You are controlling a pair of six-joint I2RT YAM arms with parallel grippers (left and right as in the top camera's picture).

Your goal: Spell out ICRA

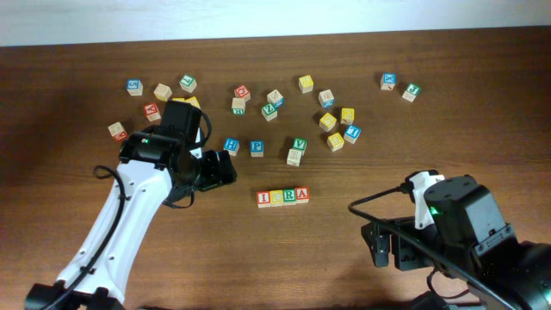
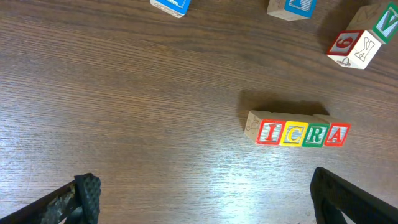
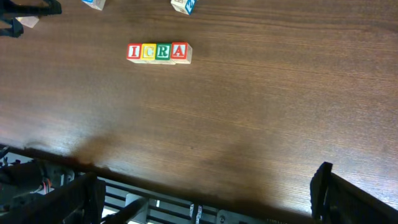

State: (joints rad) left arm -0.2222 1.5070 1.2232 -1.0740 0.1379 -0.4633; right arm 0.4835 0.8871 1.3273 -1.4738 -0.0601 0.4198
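Four wooden cubes stand touching in a row on the table: red I (image 1: 263, 198), yellow C (image 1: 276, 197), green R (image 1: 289, 195), red A (image 1: 302, 195). The row also shows in the left wrist view, from I (image 2: 268, 133) to A (image 2: 336, 135), and in the right wrist view, from I (image 3: 134, 51) to A (image 3: 180, 50). My left gripper (image 1: 225, 168) is open and empty, left of and above the row; its jaws (image 2: 202, 199) frame bare wood. My right gripper (image 1: 385, 245) is open and empty near the front edge, right of the row; its jaws (image 3: 205, 193) hang over the table top.
Several loose letter cubes lie scattered across the back of the table, among them a blue P cube (image 1: 256, 147), a blue cube (image 1: 231, 145) and a pair side by side. The table's front edge (image 3: 186, 196) shows in the right wrist view.
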